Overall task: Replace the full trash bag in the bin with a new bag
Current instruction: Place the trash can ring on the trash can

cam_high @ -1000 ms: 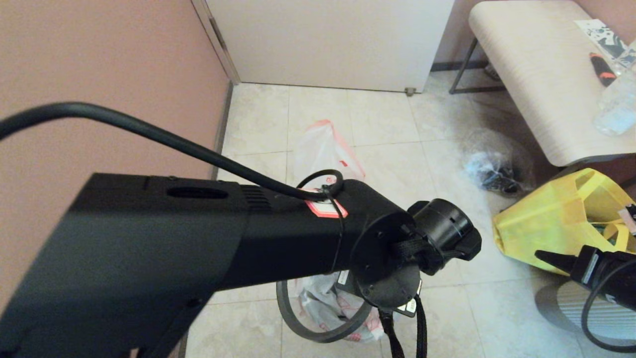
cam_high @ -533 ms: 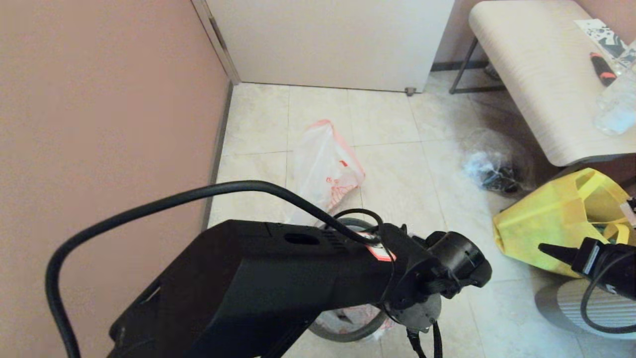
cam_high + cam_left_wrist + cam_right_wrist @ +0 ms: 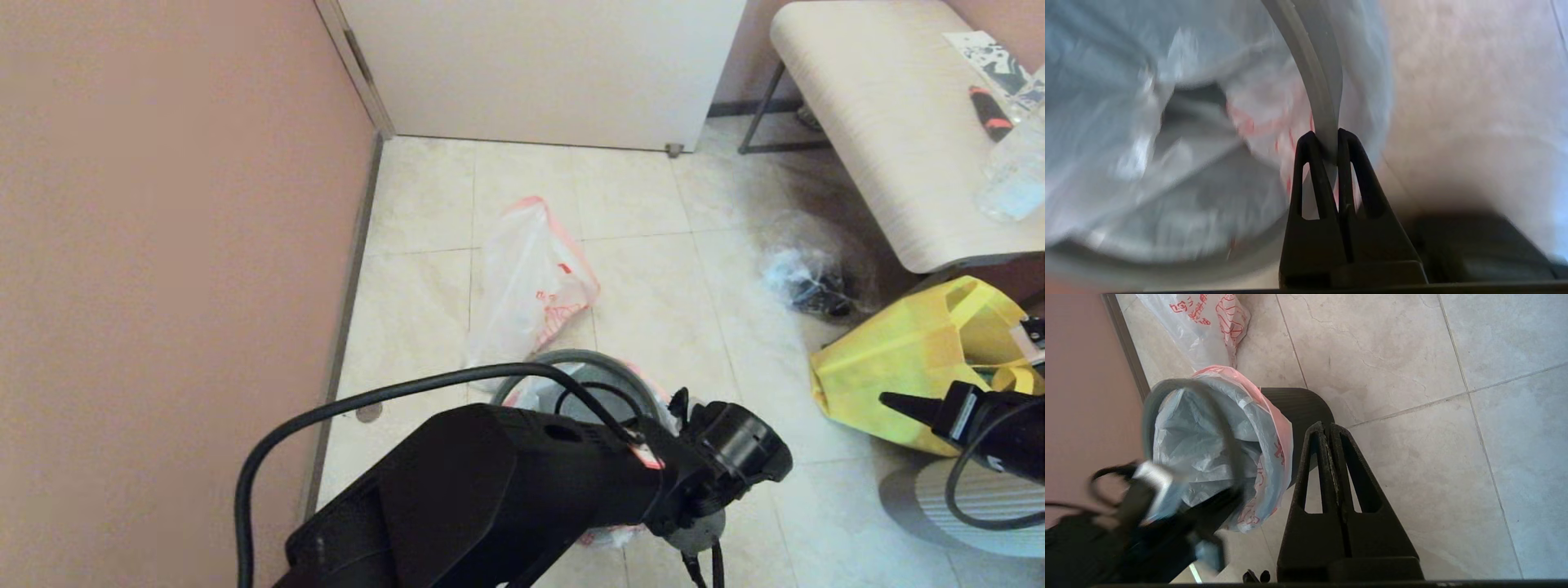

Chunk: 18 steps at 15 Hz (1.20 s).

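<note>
Head view. Left arm across the foreground, reaching down over the bin; grey ring rim (image 3: 571, 359) showing just beyond it, pink-edged empty bag (image 3: 608, 535) peeking beneath. Another bag (image 3: 531, 282) flat on the tiles just beyond the bin. Clear bag of dark lumps (image 3: 808, 273) and yellow tote (image 3: 914, 367) off to the right, well apart. Right gripper (image 3: 890, 401) low at the right edge, idle beside the tote.

Left wrist view. Left gripper (image 3: 1325, 141) pinched tight on the ring, bag film bunched against it; grip apparently meant to lower the ring over the new bag.

Right wrist view. Right gripper (image 3: 1327, 428) closed on nothing, above bare floor beside the bin (image 3: 1298, 412); empty bag (image 3: 1216, 449) seated inside, mouth folded over the rim.
</note>
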### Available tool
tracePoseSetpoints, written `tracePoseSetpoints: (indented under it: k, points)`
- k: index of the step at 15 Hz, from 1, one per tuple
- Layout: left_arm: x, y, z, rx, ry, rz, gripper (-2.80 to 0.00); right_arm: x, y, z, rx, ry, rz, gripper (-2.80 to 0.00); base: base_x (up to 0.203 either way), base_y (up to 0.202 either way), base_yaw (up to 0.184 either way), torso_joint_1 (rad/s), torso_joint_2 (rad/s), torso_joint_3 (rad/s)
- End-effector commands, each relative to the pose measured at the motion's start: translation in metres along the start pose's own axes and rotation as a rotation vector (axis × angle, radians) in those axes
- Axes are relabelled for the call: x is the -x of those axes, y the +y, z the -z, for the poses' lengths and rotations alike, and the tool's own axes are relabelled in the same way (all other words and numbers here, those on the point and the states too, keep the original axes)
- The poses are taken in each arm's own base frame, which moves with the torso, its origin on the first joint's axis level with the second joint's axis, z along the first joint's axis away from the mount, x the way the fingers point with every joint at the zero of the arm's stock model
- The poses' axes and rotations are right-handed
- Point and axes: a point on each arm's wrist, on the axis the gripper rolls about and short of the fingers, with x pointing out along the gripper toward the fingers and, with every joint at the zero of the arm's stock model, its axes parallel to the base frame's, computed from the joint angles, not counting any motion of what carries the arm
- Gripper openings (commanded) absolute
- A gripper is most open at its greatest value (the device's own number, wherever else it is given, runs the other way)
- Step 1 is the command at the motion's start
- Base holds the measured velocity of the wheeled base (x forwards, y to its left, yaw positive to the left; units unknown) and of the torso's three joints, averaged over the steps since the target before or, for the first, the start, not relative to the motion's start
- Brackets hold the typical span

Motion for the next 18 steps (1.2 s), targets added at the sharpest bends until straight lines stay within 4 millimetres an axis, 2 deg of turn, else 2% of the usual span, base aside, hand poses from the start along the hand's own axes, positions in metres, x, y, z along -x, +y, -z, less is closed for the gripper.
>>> tracePoseSetpoints:
  k: [1,4,6,7,10,13,15,16,18]
  points:
    - [-0.023,-0.001,0.006,0.006,-0.007,-0.013,-2.80,-0.001,0.000,-0.001,0.000,-0.001,-0.005,-2.80,0.000,0.000,0.000,0.000,0.00,0.000]
    - [-0.032,0.004,-0.006,0.002,-0.101,-0.002,-2.80,-0.002,0.001,-0.003,0.003,-0.005,-0.012,-2.80,0.000,0.000,0.000,0.000,0.00,0.000]
    - [-0.030,0.005,-0.010,-0.004,-0.126,0.022,-2.80,-0.002,0.002,-0.003,0.004,-0.006,-0.014,-2.80,0.000,0.000,0.000,0.000,0.00,0.000]
    - [-0.026,0.004,-0.011,0.000,-0.129,0.027,0.00,-0.002,0.002,-0.003,0.005,-0.008,-0.012,-2.80,0.000,0.000,0.000,0.000,0.00,0.000]
    - [-0.004,0.005,-0.013,0.038,-0.108,0.042,0.00,0.002,0.005,-0.005,0.012,-0.020,-0.019,-2.80,0.000,0.000,0.000,0.000,0.00,0.000]
    - [0.021,0.003,-0.001,0.070,-0.003,0.057,0.00,0.010,0.009,-0.003,0.010,-0.014,-0.018,-2.80,0.000,0.000,0.000,0.000,0.00,0.000]
    - [0.017,-0.001,0.013,0.059,0.053,0.076,0.00,0.014,0.012,-0.004,0.014,-0.020,-0.022,-2.80,0.000,0.000,0.000,0.000,0.00,0.000]
    - [0.007,-0.003,0.018,0.057,0.075,0.072,0.00,0.016,0.013,-0.004,0.016,-0.024,-0.024,-2.80,0.000,0.000,0.000,0.000,0.00,0.000]
    - [-0.003,0.008,0.016,0.090,0.085,0.060,0.00,0.017,0.014,-0.004,0.014,-0.018,-0.020,-2.80,0.000,0.000,0.000,0.000,0.00,0.000]
